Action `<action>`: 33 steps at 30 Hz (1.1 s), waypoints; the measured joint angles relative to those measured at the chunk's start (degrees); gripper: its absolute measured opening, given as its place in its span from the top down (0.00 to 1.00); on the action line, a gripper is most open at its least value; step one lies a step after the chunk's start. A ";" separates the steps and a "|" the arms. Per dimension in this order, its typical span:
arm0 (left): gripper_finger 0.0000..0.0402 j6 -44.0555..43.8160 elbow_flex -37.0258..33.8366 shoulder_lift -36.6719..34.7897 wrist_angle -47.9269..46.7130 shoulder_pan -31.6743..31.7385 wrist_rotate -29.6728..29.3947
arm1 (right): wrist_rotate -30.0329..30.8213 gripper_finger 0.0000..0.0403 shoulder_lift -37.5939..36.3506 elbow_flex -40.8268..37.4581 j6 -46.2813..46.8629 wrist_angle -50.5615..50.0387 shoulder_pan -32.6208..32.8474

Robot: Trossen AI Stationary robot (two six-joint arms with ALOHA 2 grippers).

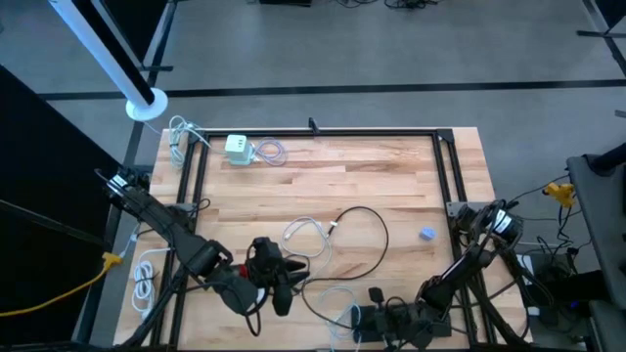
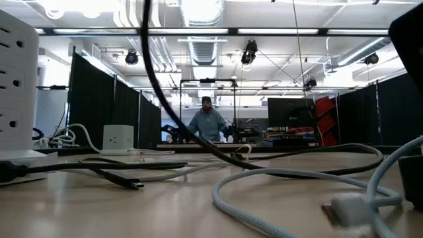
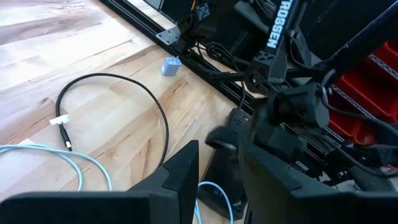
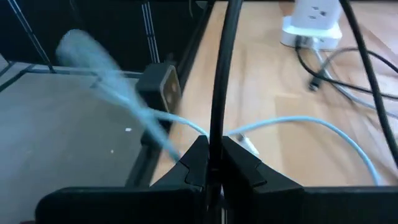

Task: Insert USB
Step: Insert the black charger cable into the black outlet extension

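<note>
The right pincer (image 4: 211,163) is clenched on the thin black cable (image 4: 219,87) at the wooden bench's (image 1: 391,186) near edge. The left pincer (image 1: 279,284) hovers released beside it. The white power-strip cube (image 1: 238,148) sits at the far left.

Grey floor (image 1: 391,49), black curtain partitions (image 2: 99,99)

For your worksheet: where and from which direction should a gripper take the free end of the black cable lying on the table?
Grip the black cable just behind its plug, coming straight down from above. That end lies flat on bare wood, the plug tip points toward the white cable, so fingers should close across the plug's sides.
</note>
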 joint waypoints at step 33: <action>0.74 -0.16 0.02 -0.02 -0.02 0.19 0.00 | 7.35 0.97 -3.28 2.81 5.77 -16.57 3.54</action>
